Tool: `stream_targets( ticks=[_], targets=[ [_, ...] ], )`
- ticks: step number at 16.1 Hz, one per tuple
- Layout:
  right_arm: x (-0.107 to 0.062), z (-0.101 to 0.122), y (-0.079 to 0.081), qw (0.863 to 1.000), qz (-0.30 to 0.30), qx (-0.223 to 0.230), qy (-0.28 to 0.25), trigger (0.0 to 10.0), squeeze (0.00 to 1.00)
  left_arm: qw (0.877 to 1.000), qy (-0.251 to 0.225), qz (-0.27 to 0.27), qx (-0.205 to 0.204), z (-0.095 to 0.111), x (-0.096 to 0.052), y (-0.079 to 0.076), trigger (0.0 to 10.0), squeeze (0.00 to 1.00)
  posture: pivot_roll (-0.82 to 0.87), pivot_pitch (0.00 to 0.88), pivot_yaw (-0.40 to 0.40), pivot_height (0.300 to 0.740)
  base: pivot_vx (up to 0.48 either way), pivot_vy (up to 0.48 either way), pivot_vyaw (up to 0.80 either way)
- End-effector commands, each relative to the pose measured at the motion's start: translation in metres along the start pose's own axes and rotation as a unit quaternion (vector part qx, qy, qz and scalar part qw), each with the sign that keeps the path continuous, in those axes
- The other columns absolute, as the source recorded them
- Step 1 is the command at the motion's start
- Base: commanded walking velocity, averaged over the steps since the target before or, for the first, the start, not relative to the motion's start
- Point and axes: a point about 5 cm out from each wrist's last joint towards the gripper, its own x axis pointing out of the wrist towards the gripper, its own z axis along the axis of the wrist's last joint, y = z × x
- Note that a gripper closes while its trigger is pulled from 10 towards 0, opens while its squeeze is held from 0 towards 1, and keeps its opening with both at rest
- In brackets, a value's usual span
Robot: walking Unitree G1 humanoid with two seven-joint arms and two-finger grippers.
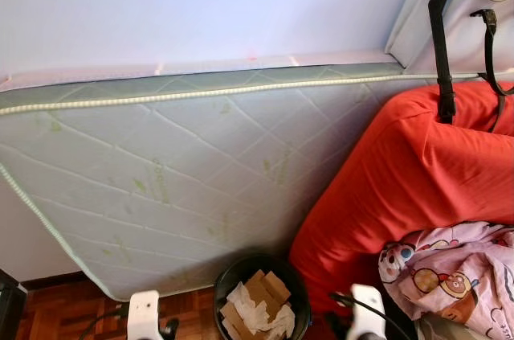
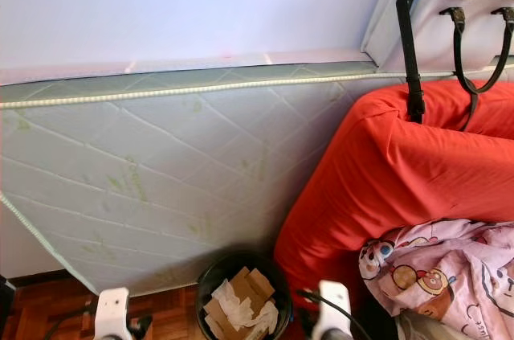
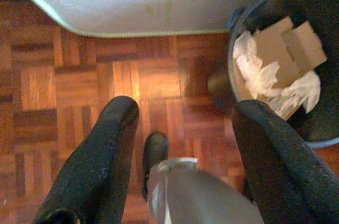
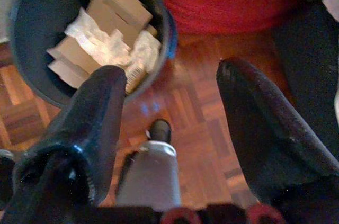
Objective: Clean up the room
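A black waste bin (image 1: 261, 301) stands on the parquet floor, between the leaning mattress and the red bed. It holds brown cardboard pieces (image 3: 288, 44) and crumpled white paper (image 4: 108, 44). In the left wrist view my left gripper (image 3: 185, 107) hangs open over the bare floor, with the bin just beside one finger. In the right wrist view my right gripper (image 4: 172, 73) is open too, nothing in it, and the bin (image 4: 32, 70) lies past one fingertip. Both white forearms (image 1: 144, 316) show low in the eye views, either side of the bin.
A pale quilted mattress (image 1: 177, 179) leans on its edge against the wall. To the right is a bed in a red cover (image 1: 409, 171) with a pink cartoon-print blanket (image 1: 458, 272). A white handbag with black straps (image 1: 470, 2) hangs above it. Parquet floor (image 3: 79, 75) lies below.
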Motion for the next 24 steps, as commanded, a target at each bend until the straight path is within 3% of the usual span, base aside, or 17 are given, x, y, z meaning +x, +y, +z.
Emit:
stream_targets(
  ticks=[1,11,24],
  targets=[
    [0.000,0.000,-0.004,1.000,-0.006,0.000,0.004,10.0,0.00,1.000,0.006,-0.002,0.000,-0.004,0.000,-0.003,10.0,0.00,0.16,0.000,-0.105,0.740,0.000,0.000,-0.76],
    [-0.001,-0.004,-0.005,0.999,0.004,-0.031,0.014,10.0,0.00,1.000,0.017,-0.006,0.000,-0.016,-0.003,-0.009,10.0,0.00,0.15,0.000,-0.114,0.740,-0.033,0.000,-0.73],
    [-0.001,-0.006,-0.002,0.999,0.012,-0.033,0.019,10.0,0.00,0.999,0.038,-0.008,0.032,-0.025,-0.006,-0.004,10.0,0.00,0.15,0.000,-0.102,0.740,-0.027,0.000,-0.73]
  ],
)
